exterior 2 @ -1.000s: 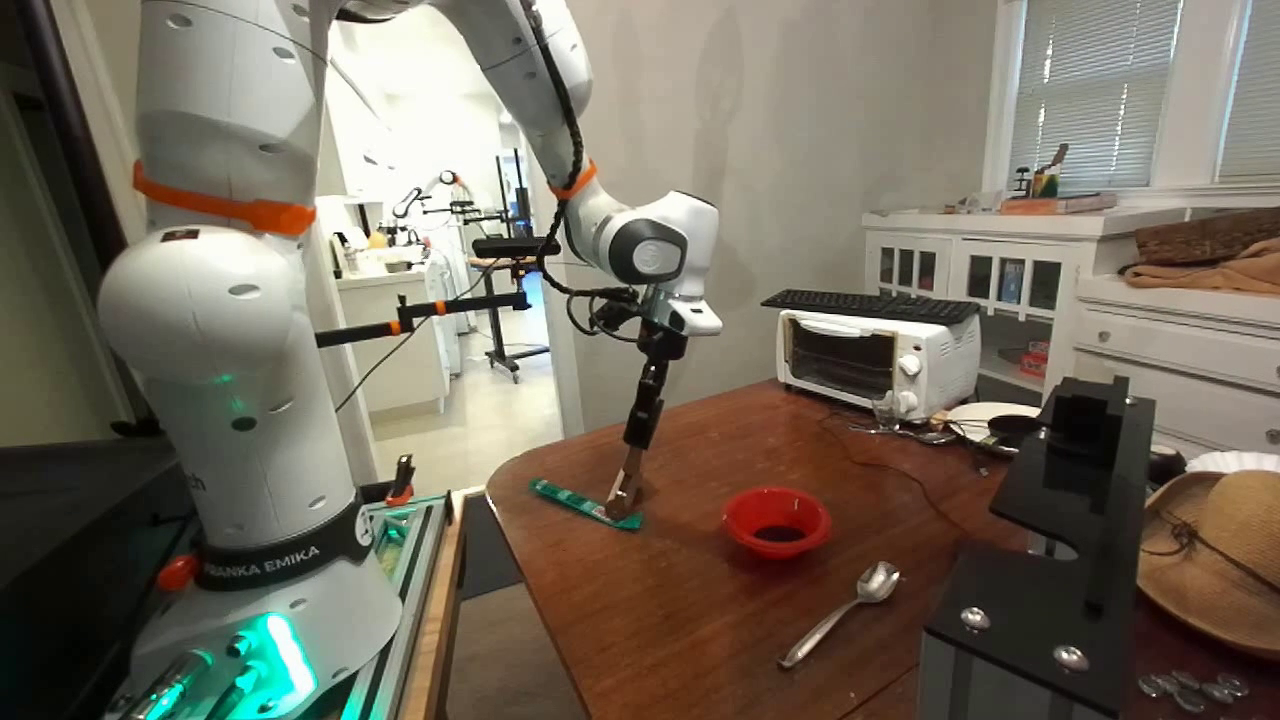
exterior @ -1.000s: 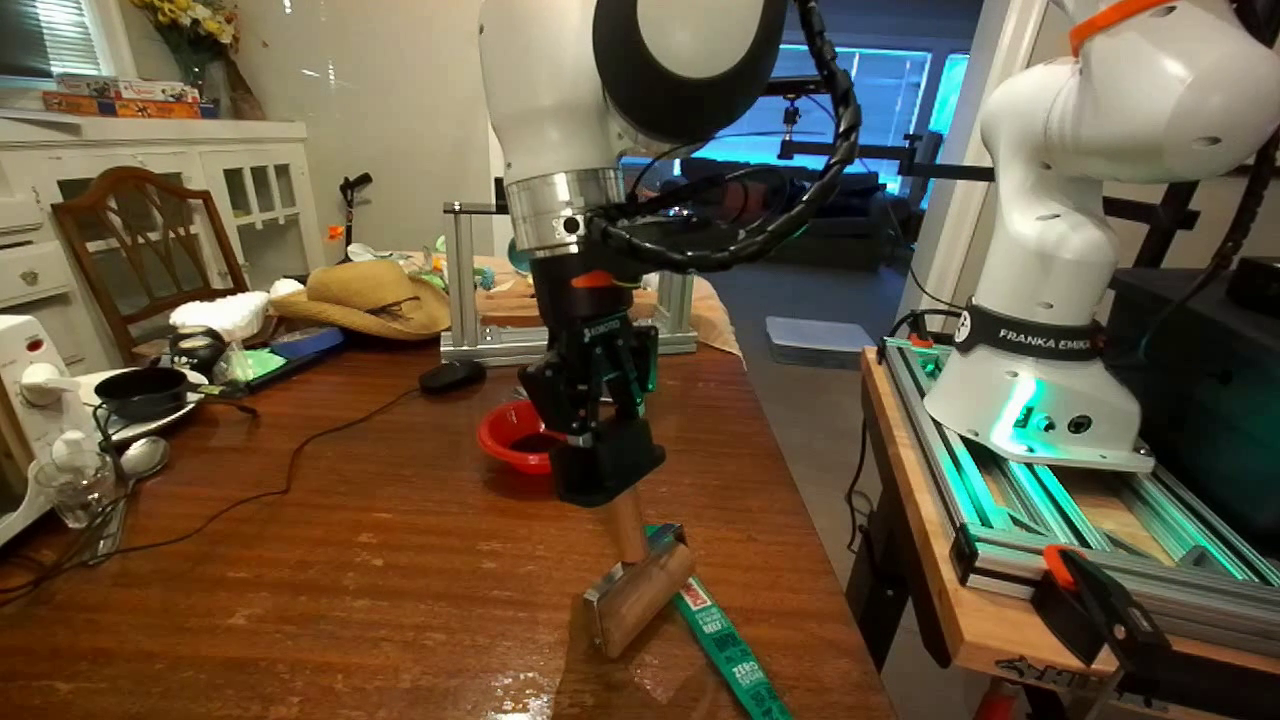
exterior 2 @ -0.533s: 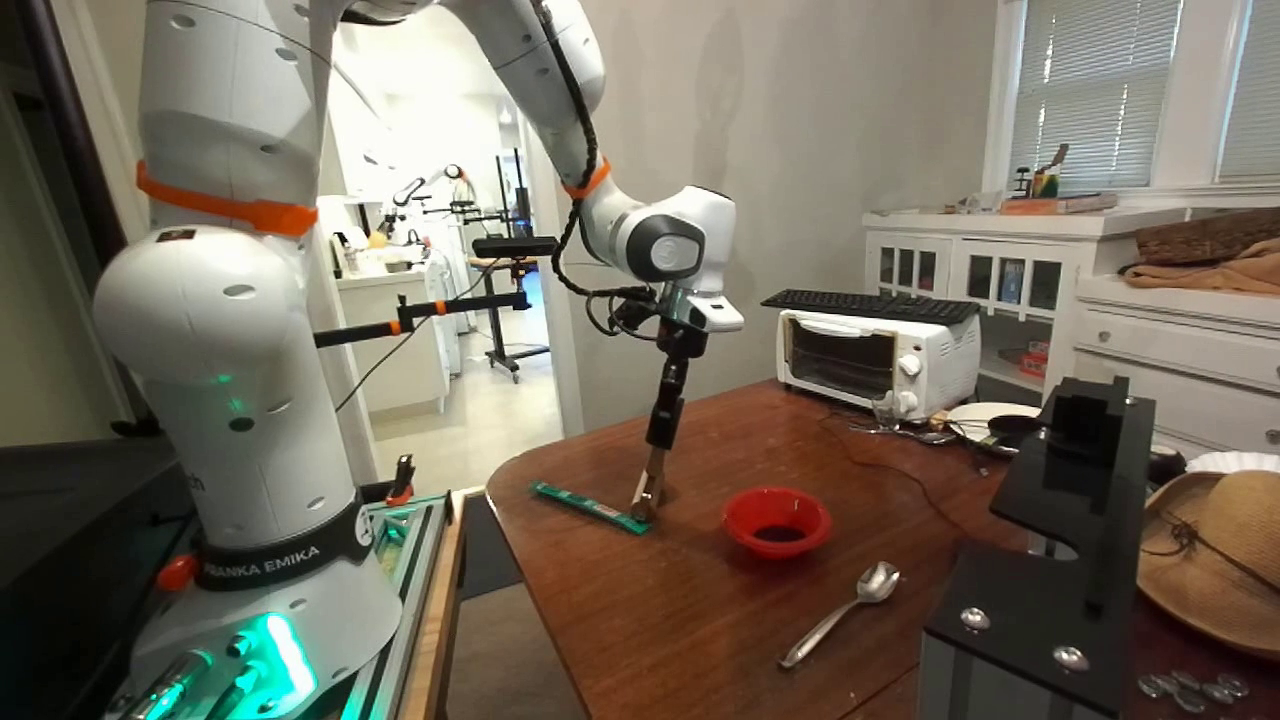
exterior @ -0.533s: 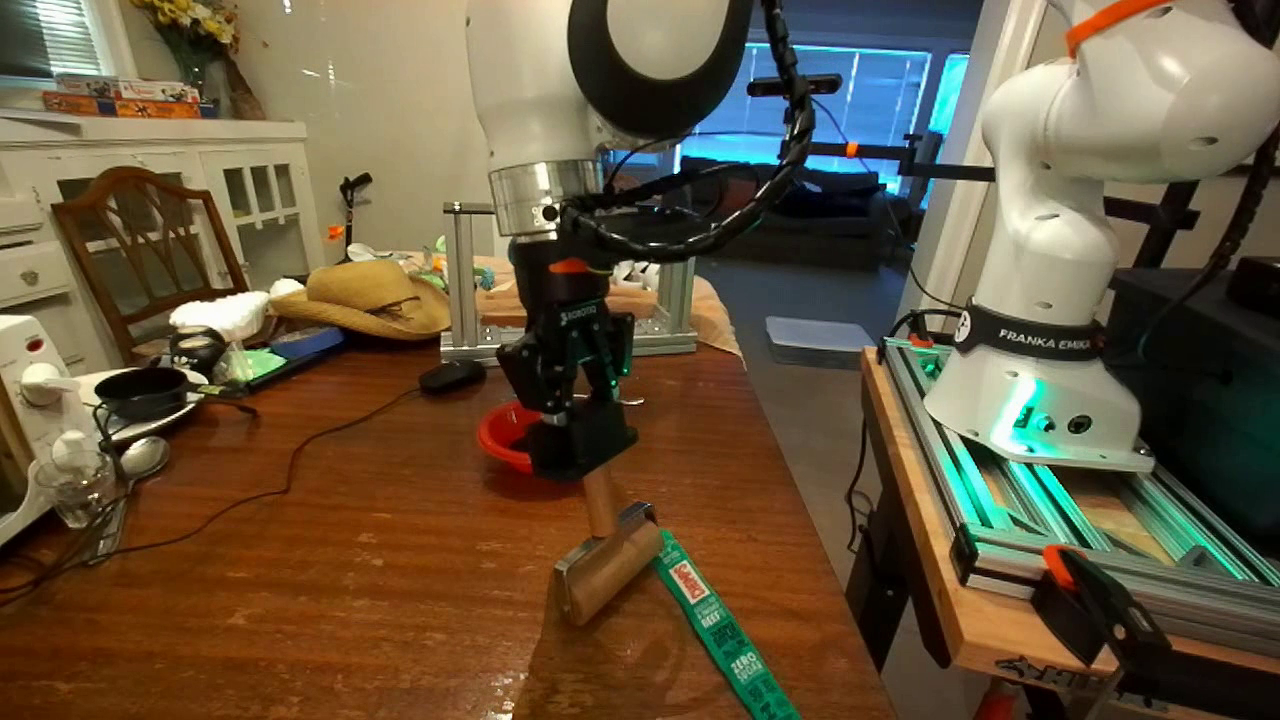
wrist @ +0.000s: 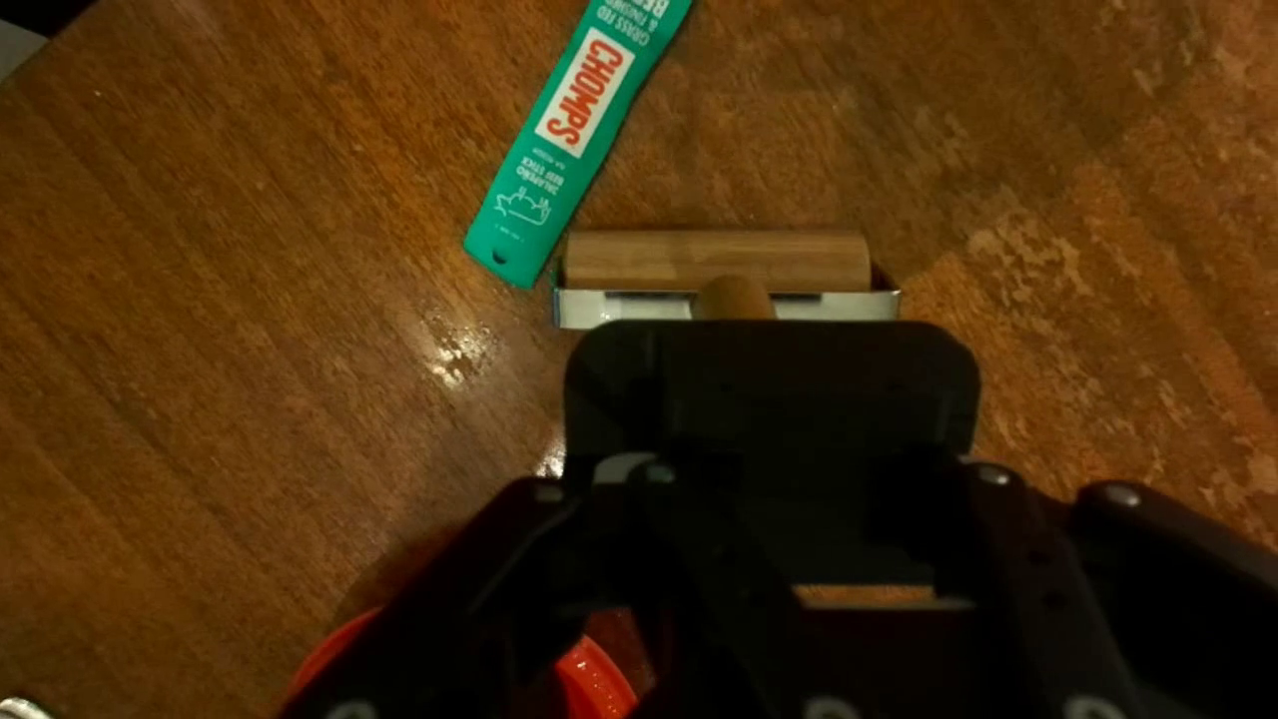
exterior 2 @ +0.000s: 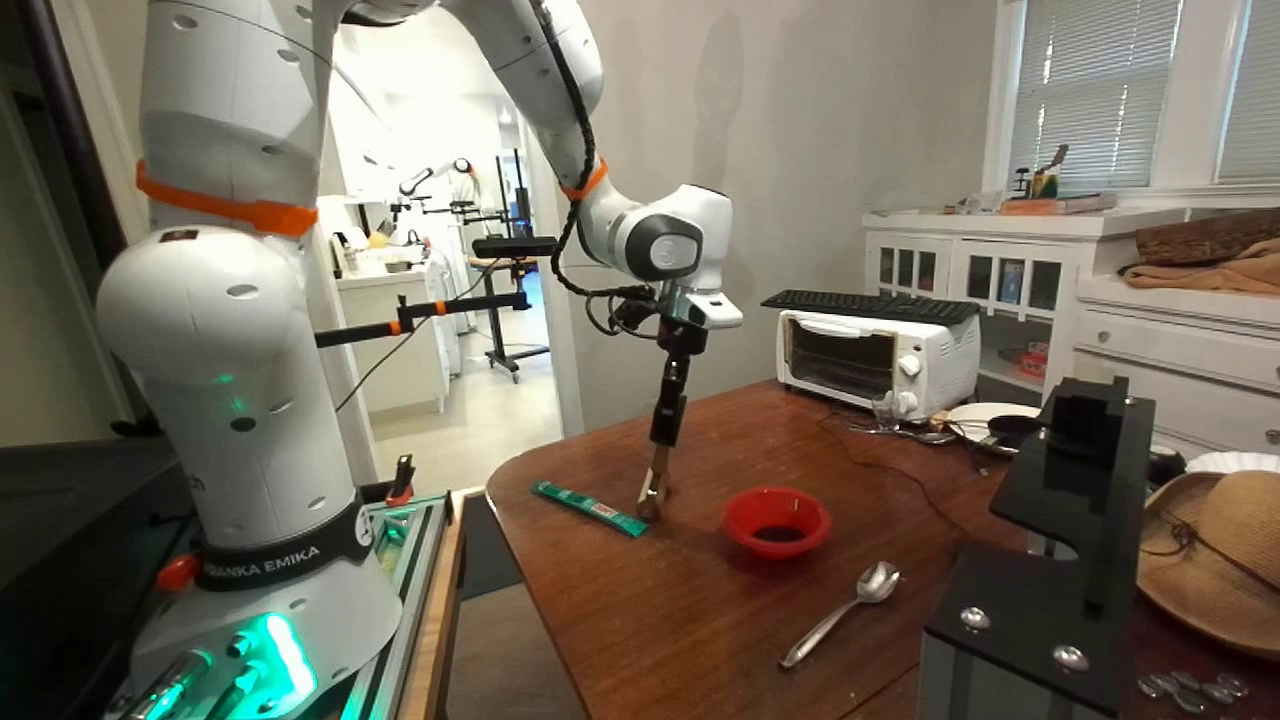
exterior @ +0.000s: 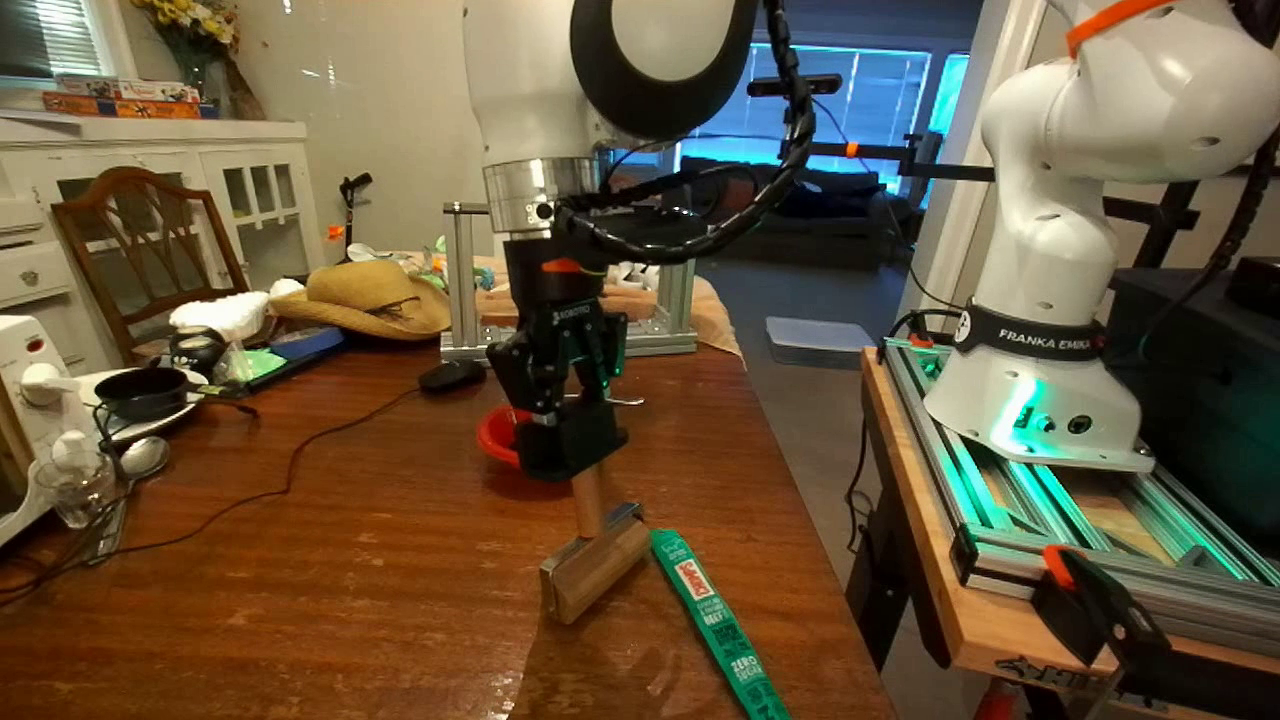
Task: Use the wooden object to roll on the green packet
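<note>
The wooden object is a tan wooden roller in a metal frame with a wooden handle; its roller shows in both exterior views (exterior: 597,572) (exterior 2: 651,500) and the wrist view (wrist: 717,260). My gripper (exterior: 572,437) is shut on its handle end, where a wide black block hides the hold; the gripper also shows in an exterior view (exterior 2: 665,420) and the wrist view (wrist: 784,469). The green packet (exterior: 715,630) lies flat on the table, also seen in an exterior view (exterior 2: 588,507) and the wrist view (wrist: 559,150). The roller is beside the packet's end, low over or on the table; contact is unclear.
A red bowl (exterior 2: 742,535) stands near the gripper, partly hidden behind it in an exterior view (exterior: 497,438). A metal spoon (exterior 2: 838,615), a black stand (exterior 2: 1060,560), a toaster oven (exterior 2: 925,355) and a mouse (exterior: 452,376) are on the table (exterior 2: 690,620).
The gripper and roller have moved off the packet's end, toward the red bowl's side. The packet's end, covered by the roller before, now shows. The packet has shifted slightly.
</note>
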`<act>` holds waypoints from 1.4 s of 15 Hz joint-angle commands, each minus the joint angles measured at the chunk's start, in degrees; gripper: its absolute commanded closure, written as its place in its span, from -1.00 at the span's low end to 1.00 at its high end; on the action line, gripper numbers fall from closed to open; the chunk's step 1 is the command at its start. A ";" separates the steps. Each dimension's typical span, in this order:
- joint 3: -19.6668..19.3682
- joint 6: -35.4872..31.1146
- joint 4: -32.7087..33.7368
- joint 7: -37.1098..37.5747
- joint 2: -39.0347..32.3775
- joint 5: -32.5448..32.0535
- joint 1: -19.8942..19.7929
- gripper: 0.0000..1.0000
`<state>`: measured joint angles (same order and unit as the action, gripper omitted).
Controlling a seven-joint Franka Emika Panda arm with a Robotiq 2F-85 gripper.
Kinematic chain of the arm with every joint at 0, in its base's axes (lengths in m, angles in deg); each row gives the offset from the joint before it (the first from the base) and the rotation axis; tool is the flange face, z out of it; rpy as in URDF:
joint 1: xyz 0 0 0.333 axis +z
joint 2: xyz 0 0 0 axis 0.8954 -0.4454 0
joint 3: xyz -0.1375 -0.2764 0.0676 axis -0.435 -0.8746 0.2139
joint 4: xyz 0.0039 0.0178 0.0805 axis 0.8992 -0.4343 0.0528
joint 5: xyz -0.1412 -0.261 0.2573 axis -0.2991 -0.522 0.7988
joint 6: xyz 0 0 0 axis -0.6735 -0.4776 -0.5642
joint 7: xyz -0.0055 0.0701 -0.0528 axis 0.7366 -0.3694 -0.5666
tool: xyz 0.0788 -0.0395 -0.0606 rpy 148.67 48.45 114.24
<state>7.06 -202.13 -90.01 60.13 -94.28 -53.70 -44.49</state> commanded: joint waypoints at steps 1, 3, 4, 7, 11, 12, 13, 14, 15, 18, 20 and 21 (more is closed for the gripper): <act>-0.56 -2.06 -2.10 6.50 3.05 -5.79 3.19 0.57; -0.50 -2.61 -2.82 10.26 4.37 -8.82 4.30 0.57; -0.40 -2.77 -3.28 12.24 5.16 -10.31 4.81 0.57; 0.01 -2.26 -4.31 18.04 7.61 -14.69 5.76 0.57; 1.26 -0.53 -6.15 24.02 12.43 -17.86 5.19 0.57; 1.91 -0.64 -7.05 24.90 14.20 -17.26 4.88 0.57; 2.55 -0.40 -7.80 25.27 16.04 -16.41 4.55 0.57; 3.03 -0.50 -8.76 25.69 18.08 -15.95 4.09 0.57; 3.47 -0.40 -9.42 25.92 19.77 -15.48 3.55 0.57; 3.94 1.15 -11.57 25.57 25.67 -13.60 1.24 0.57; 3.61 3.24 -12.99 24.86 29.46 -12.31 -0.82 0.57; 3.28 4.57 -13.50 24.32 31.03 -11.64 -1.95 0.57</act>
<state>10.04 -200.83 -100.00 85.50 -70.35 -67.99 -43.26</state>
